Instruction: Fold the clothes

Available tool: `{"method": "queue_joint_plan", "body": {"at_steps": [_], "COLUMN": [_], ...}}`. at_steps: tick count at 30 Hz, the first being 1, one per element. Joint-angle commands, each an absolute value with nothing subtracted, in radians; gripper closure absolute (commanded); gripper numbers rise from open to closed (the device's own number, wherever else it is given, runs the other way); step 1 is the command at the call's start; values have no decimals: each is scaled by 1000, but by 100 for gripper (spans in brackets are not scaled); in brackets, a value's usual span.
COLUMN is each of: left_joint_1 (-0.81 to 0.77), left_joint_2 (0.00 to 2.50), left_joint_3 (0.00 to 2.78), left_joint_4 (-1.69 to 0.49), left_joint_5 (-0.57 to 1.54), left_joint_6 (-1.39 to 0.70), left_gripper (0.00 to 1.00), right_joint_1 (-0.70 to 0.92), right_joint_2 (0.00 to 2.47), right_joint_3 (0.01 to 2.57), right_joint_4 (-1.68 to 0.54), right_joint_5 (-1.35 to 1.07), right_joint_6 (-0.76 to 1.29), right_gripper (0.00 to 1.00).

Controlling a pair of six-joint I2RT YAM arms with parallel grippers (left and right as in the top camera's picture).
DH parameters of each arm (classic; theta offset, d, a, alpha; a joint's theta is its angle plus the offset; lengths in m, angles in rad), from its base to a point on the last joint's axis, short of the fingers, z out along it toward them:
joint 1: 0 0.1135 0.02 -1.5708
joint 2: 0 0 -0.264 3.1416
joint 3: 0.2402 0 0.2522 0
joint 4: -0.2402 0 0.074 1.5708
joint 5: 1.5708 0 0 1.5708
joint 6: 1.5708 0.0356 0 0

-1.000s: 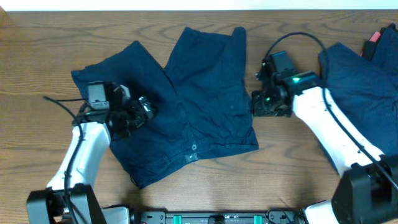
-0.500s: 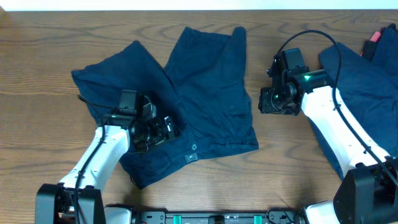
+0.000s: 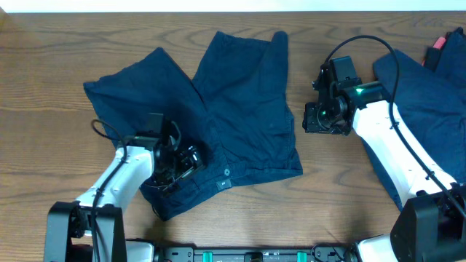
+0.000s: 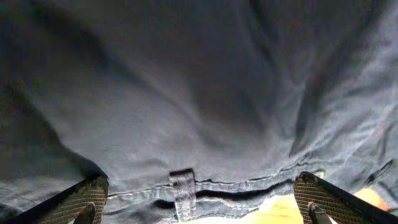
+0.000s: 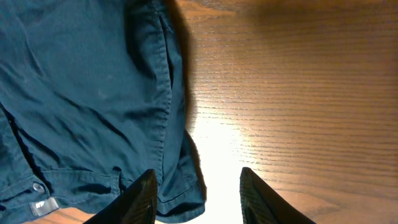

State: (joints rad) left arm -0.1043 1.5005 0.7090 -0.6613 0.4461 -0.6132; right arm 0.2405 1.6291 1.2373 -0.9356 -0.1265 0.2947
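Navy shorts (image 3: 233, 116) lie spread flat and wrinkled on the wooden table (image 3: 44, 73), both legs pointing to the far edge and the waistband toward the robot. A second navy garment (image 3: 429, 94) lies bunched well to the right of the shorts, partly under the right arm. The left gripper (image 3: 182, 160) hovers over the shorts' near left part, just above the waistband, jaws spread wide with nothing between them; from the left wrist camera the fingers (image 4: 81, 199) frame the cloth on both sides. The right gripper (image 3: 320, 118) hangs just beside the shorts' right edge over bare wood, jaws partly apart and holding nothing. A red-pink object (image 3: 438, 42) sits far right of the shorts, at the second garment's far edge. On the waistband are a belt loop (image 4: 181, 190), a small label (image 3: 222, 184) and a button (image 3: 226, 172).
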Motion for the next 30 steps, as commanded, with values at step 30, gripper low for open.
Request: {"method": "queue_joint_plan", "body": {"at_steps": [30], "left_joint_1": [207], "left_joint_2": [1519], "left_joint_3": [799], "left_joint_4": [-86], "left_joint_5": [600], "left_joint_6": [-540], "left_gripper": [2], "right_joint_1": [229], "right_joint_2": [1621], "right_joint_3": [1248], "right_joint_4": [-914], "right_joint_5": [-119], "right_joint_6": [280], "right_gripper": [56]}}
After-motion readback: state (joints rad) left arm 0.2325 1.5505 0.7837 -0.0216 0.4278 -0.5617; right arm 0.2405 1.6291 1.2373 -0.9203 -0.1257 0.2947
